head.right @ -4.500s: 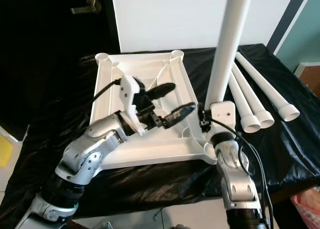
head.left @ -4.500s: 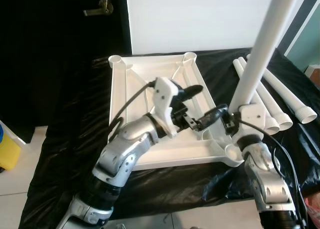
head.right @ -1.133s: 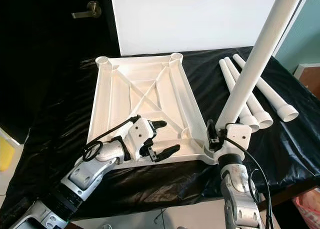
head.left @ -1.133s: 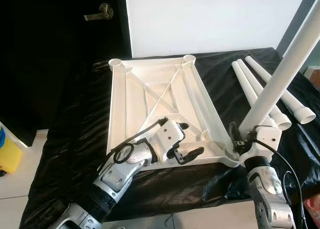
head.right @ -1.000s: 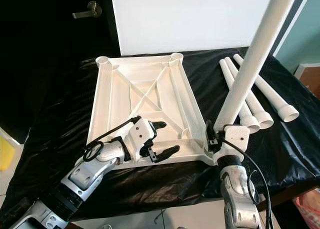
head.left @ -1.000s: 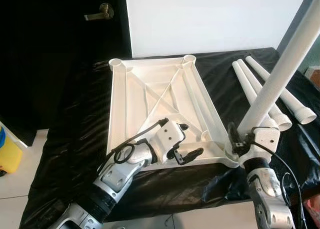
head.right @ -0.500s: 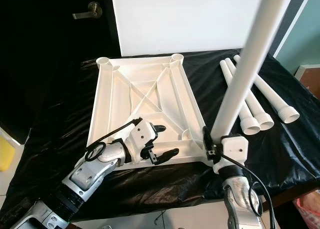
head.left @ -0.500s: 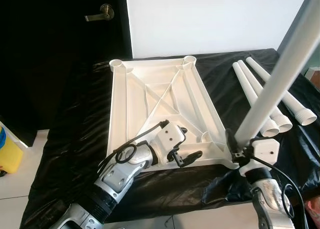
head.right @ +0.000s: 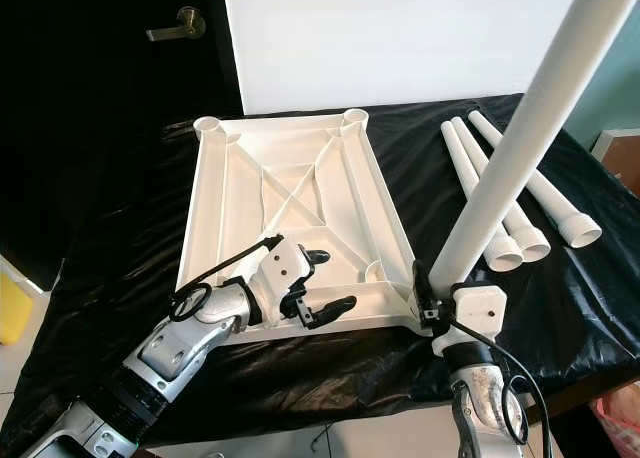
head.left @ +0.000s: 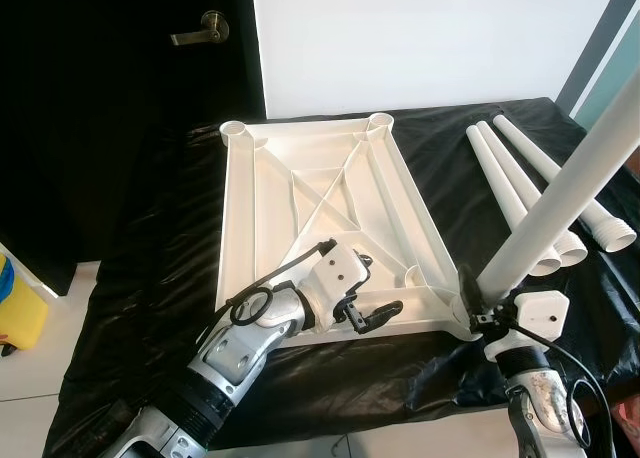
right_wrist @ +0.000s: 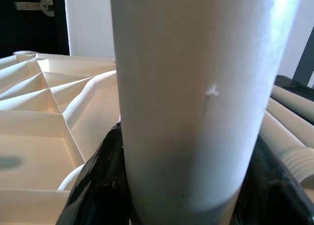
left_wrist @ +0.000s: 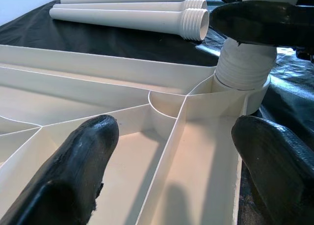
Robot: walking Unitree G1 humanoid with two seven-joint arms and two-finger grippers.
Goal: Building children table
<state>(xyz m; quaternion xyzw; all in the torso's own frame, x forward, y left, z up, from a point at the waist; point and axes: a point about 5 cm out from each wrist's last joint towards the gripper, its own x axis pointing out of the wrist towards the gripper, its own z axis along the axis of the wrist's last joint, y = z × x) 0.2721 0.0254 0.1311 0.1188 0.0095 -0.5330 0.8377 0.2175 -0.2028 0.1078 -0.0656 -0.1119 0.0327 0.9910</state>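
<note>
A white table top (head.left: 300,168) is laid upside down on a black sheet (head.left: 150,278), with its ribbed underside facing up and a round socket at each corner. A white table leg (head.right: 520,138) is seated by its threaded end in the near right corner socket (left_wrist: 240,95) and is tilted away to the right. The leg is gripped just above the socket by the right gripper (head.right: 432,296), whose black fingers (right_wrist: 98,181) are closed against both sides of the tube. The left gripper (head.left: 362,290) is positioned over the near edge of the table top, just left of that socket; its two fingers (left_wrist: 78,171) are spread wide apart and nothing is held between them. One finger is placed above the inner ribs and the other near the outer rim. Three further legs (head.left: 525,178) are laid side by side on the sheet to the right of the table top, with their threaded ends pointing toward the near side. A dark door with a brass handle (head.left: 198,26) is seen at the upper left, beside a white wall (head.left: 420,38).
</note>
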